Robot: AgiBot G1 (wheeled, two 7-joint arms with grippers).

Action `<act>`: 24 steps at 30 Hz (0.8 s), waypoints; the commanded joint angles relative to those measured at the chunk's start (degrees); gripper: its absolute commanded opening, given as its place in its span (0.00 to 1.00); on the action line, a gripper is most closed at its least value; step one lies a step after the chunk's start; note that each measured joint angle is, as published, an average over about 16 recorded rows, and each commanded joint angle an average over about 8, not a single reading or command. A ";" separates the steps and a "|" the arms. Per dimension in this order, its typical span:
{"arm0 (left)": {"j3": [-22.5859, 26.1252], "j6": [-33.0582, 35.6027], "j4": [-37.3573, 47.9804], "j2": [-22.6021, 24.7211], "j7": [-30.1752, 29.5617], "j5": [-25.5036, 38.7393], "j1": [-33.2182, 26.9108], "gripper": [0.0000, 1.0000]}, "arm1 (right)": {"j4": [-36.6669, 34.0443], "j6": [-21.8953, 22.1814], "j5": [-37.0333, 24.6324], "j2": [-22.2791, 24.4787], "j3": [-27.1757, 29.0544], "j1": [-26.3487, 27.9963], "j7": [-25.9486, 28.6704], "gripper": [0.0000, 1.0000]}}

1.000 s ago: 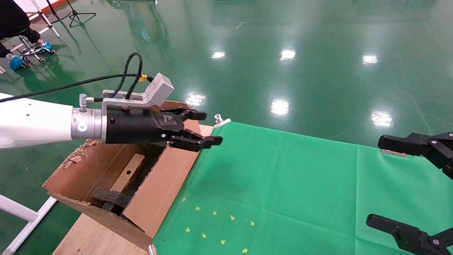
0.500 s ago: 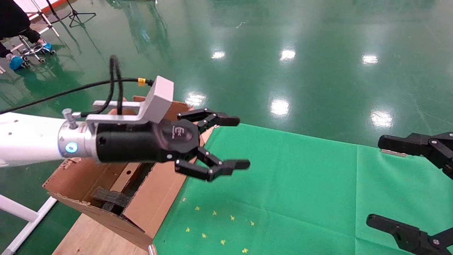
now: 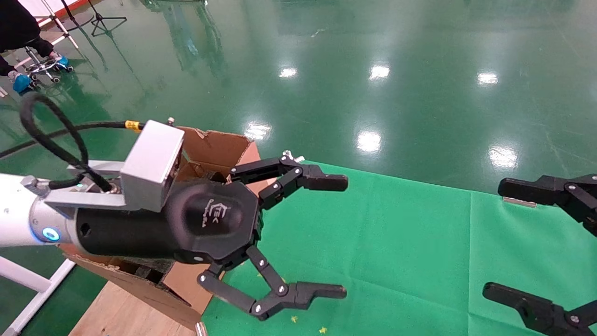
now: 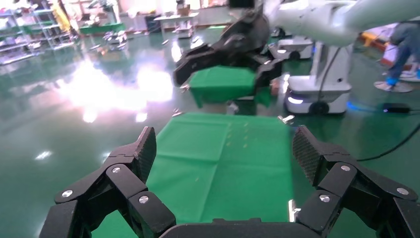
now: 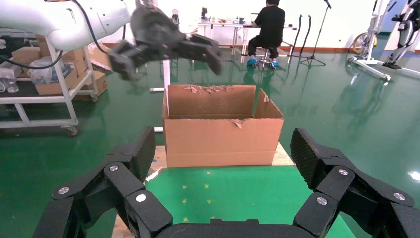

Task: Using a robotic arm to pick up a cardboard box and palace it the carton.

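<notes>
My left gripper (image 3: 344, 237) on the white robotic arm (image 3: 14, 219) is open wide and empty, held above the green cloth (image 3: 396, 224) just right of the carton (image 3: 214, 144). The arm covers most of the carton's inside, so the small cardboard box is hidden. In the right wrist view the carton (image 5: 223, 134) stands upright with torn flaps, and the left gripper (image 5: 166, 57) hovers above it. In the left wrist view, my left gripper (image 4: 225, 148) shows only cloth between its jaws. My right gripper (image 3: 493, 238) is open and parked at the right edge.
The cloth covers a wooden tabletop (image 3: 116, 312) whose bare strip shows under the carton. Small yellow marks (image 3: 294, 319) dot the cloth near the front. A seated person (image 3: 18, 28) and stands are far off on the glossy green floor (image 3: 373, 70).
My left gripper has swung out from over the carton, moving right and toward the camera, and its jaws have stayed wide open. The small box seen inside the carton is now hidden behind the arm.
</notes>
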 commanded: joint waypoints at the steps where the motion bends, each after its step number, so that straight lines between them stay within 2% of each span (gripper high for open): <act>1: -0.84 0.53 -1.16 -0.09 0.64 -1.30 0.98 1.00 | 0.00 0.00 0.00 0.00 0.00 0.00 0.00 1.00; 24: -0.27 0.11 -0.35 -0.04 0.31 -0.43 0.35 1.00 | -0.01 0.01 0.01 0.00 0.00 0.00 0.00 1.00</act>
